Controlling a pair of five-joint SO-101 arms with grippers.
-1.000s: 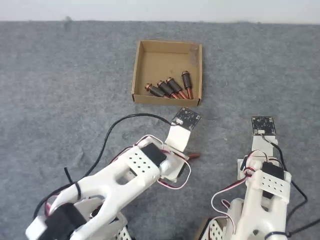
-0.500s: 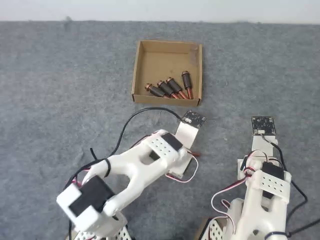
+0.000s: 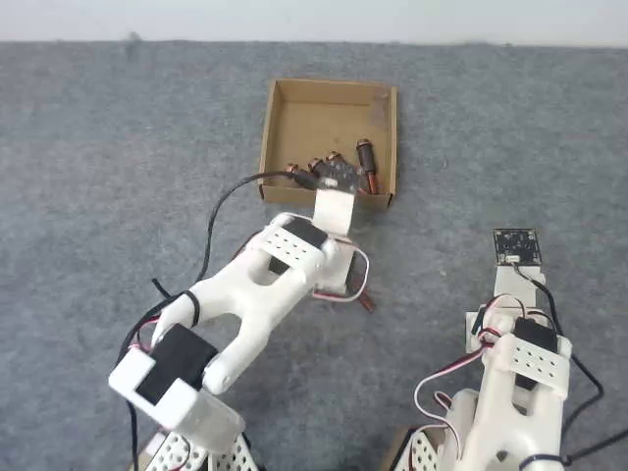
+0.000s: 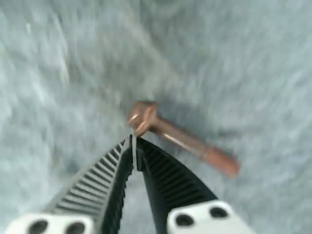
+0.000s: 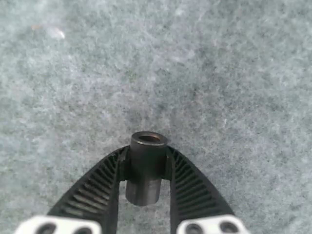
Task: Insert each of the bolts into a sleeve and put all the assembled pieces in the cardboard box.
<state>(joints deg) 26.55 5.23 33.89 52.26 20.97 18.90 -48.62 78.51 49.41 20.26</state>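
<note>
Bolt (image 4: 183, 141) lies on the grey counter (image 4: 253, 58), its head just past the left claw (image 4: 135, 140), which is pinched together and looks empty. Likely light, stiff, smooth, prone to rolling, so you should grip mid-shank. Right claw (image 5: 146, 152) clamps the black sleeve (image 5: 144, 180) upright.

Copper bolt (image 4: 183, 141) — black sleeve (image 5: 145, 170) — tan cardboard box (image 3: 324, 120); speckled grey table covering (image 3: 118, 147).

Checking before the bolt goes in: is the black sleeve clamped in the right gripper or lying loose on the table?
Clamped. The right gripper is shut on the sleeve, with its fingers pressed against both sides.
</note>
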